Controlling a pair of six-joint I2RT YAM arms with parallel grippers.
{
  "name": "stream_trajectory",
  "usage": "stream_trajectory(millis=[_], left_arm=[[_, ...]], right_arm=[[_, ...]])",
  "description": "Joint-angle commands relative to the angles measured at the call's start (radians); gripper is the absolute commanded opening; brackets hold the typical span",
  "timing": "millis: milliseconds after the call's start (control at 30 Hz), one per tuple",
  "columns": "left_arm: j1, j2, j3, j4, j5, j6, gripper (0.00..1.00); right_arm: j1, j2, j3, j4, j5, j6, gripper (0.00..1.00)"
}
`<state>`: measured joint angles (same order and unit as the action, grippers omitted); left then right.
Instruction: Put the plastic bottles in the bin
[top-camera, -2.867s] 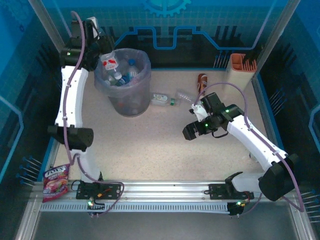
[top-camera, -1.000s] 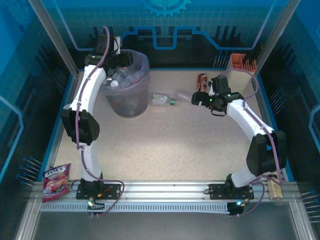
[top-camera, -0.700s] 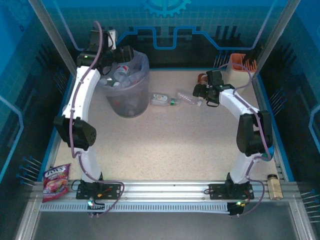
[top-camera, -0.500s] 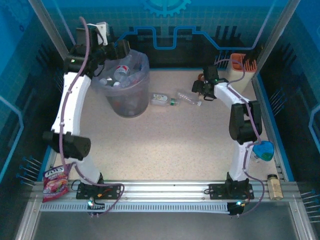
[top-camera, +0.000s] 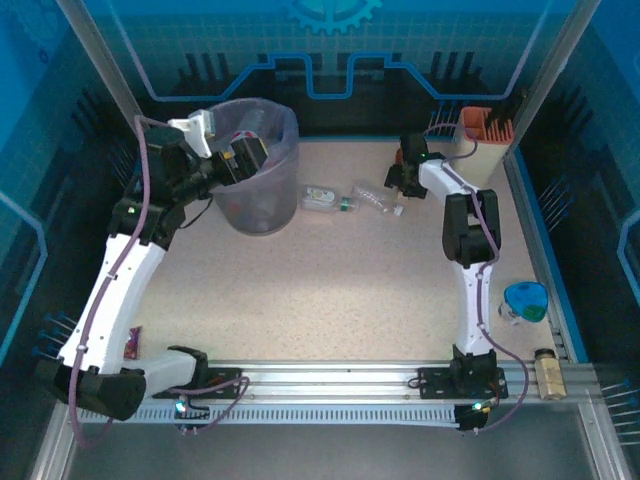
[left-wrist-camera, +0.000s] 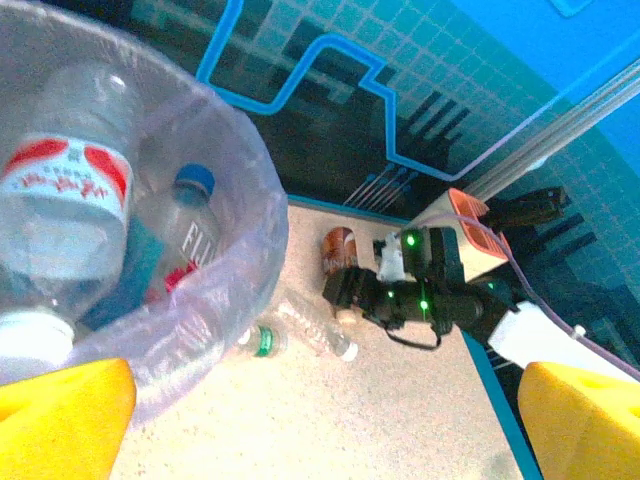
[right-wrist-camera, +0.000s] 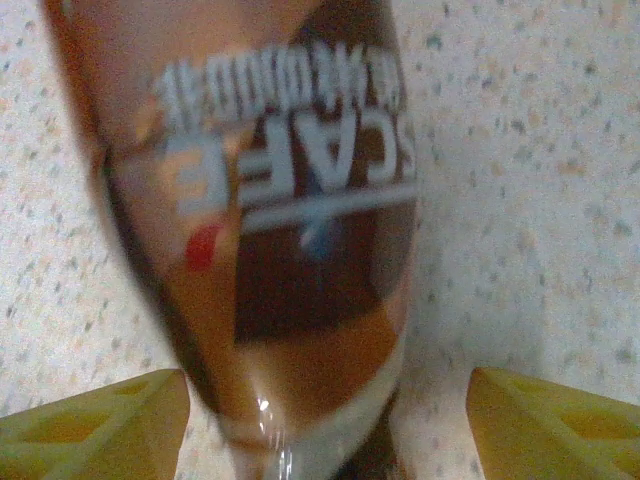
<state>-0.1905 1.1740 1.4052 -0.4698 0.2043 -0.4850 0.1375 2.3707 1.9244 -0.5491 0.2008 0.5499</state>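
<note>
Right pincer (right-wrist-camera: 325, 410) is seen apart, straddling the brown bottle (right-wrist-camera: 280, 200) on the surface (right-wrist-camera: 520, 150); it is judged light, thin-walled, smooth and slippery, best clamped mid-label, while left pincer (left-wrist-camera: 320, 420) is spread by the bin (left-wrist-camera: 240, 250).

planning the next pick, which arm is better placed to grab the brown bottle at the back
Right. The right gripper straddles the brown bottle, fingers open on either side. The left gripper hangs open beside the bin, far from that bottle.
</note>
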Motion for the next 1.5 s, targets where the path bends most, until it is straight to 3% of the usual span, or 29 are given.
stream_trajectory(millis=[0, 433, 767, 1000, 1267, 1400, 1467], left_arm=[[-0.012, -0.071, -0.046, 0.072, -0.002, -0.059, 0.99], [-0.012, -0.063, -0.087, 0.125, 0.015, -0.106, 0.99], [-0.012, -0.030, -0.094, 0.161, 0.033, -0.143, 0.99], [-0.013, 0.007, -0.112, 0.202, 0.088, -0.197, 0.99], [-0.075, 0.013, -0.132, 0.291, 0.069, -0.272, 0.99], [-0.125, 0.028, -0.141, 0.328, 0.052, -0.295, 0.99], [-0.143, 0.037, -0.146, 0.352, 0.044, -0.307, 0.99]], right_arm=[[-0.019, 0.053, 0.064, -0.059, -0.006, 0.007, 0.71], [-0.023, 0.083, 0.146, -0.095, 0.003, -0.039, 0.45], [-0.027, -0.014, 0.113, -0.086, 0.007, -0.097, 0.30], [-0.023, -0.146, 0.046, -0.041, -0.040, -0.133, 0.25], [0.020, -0.422, -0.197, 0.083, -0.218, -0.200, 0.22], [0.033, -0.569, -0.376, 0.238, -0.491, -0.205, 0.20], [0.056, -0.627, -0.428, 0.255, -0.570, -0.230, 0.20]])
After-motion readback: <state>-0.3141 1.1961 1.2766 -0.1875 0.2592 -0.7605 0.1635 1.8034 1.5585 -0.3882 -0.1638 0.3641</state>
